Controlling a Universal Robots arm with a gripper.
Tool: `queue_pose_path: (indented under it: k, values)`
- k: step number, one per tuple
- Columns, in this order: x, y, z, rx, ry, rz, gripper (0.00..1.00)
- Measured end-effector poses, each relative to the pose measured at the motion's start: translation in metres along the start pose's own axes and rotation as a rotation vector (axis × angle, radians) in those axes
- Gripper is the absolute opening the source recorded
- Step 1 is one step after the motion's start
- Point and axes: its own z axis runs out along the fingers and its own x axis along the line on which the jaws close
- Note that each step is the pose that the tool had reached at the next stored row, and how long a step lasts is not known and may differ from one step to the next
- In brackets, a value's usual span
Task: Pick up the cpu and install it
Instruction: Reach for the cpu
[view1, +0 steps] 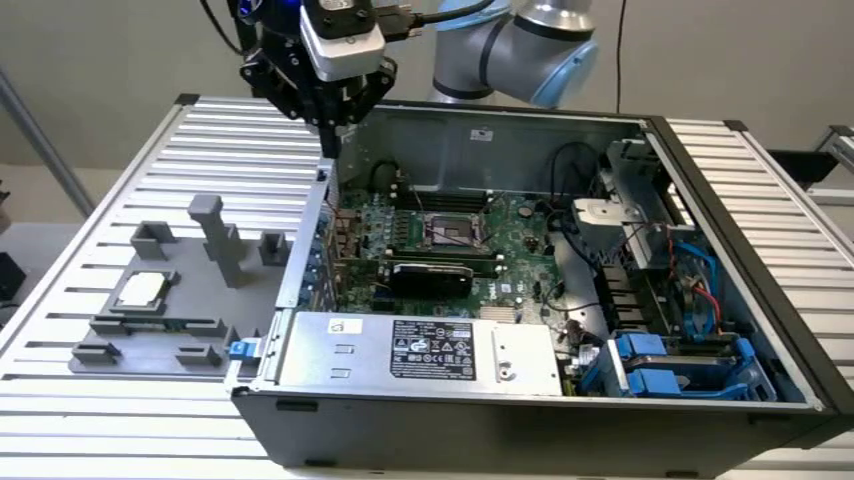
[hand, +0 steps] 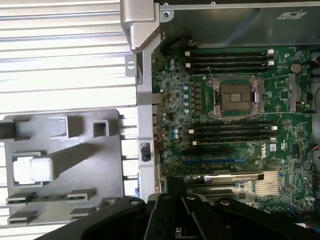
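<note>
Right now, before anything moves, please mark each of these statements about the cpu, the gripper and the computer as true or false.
1. The cpu lies on the grey fixture, outside the computer case. True.
2. The gripper holds the cpu. False: it is shut on nothing, up over the case's back edge, while the cpu lies on the fixture.
3. The socket on the motherboard has no chip in it. True.
4. A side panel closes the case. False: the case is open and the motherboard shows.
5. The cpu lies to the exterior view's right of the case. False: it is to the exterior view's left.
</note>
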Motion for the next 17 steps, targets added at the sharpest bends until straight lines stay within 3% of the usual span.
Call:
queue_pose_path:
  k: [17]
  values:
    - [0.076,-0.023,-0.0032,-0.0006,-0.0102,0.0,0.11]
